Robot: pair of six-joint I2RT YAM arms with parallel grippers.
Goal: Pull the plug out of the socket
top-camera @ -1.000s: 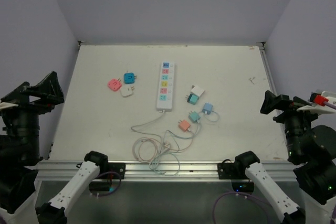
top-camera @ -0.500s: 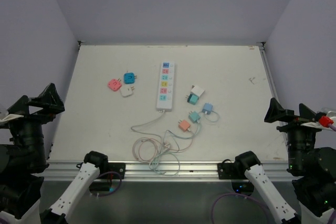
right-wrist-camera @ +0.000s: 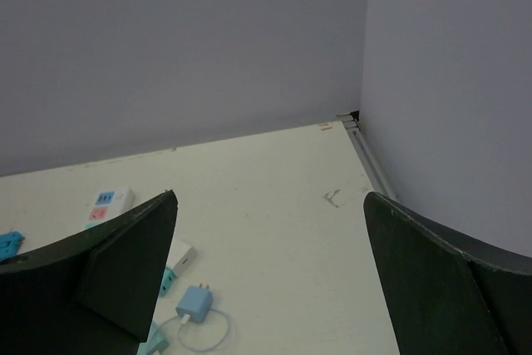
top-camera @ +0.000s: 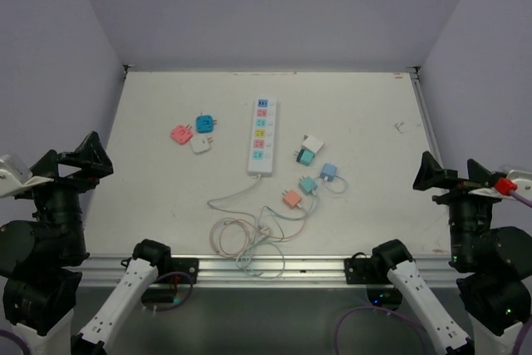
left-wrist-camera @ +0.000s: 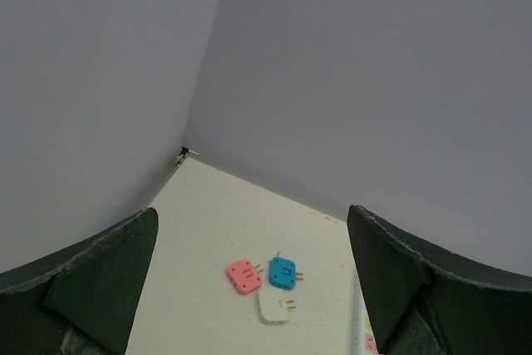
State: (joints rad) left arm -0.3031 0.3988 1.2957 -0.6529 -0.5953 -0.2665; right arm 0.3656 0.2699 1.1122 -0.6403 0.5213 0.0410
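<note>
white table (top-camera: 366, 122), lilac walls (top-camera: 274, 6) | socket (top-camera: 262, 137) flat at frame centre, cord (top-camera: 237, 201) trailing below | left gripper (left-wrist-camera: 251, 234) spread wide | right gripper (right-wrist-camera: 270, 205) spread wide

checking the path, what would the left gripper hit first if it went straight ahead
The left gripper likely meets the back wall, high above the table; depth unclear.

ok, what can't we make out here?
- Top view: socket too small to tell whether a plug sits in it.
- Left wrist: socket cut off by the bottom edge, only a sliver beside the left gripper's finger.
- Right wrist: only the socket's far end shows; the right gripper's finger hides the rest.
- Top view: cords too thin and tangled to trace.
</note>
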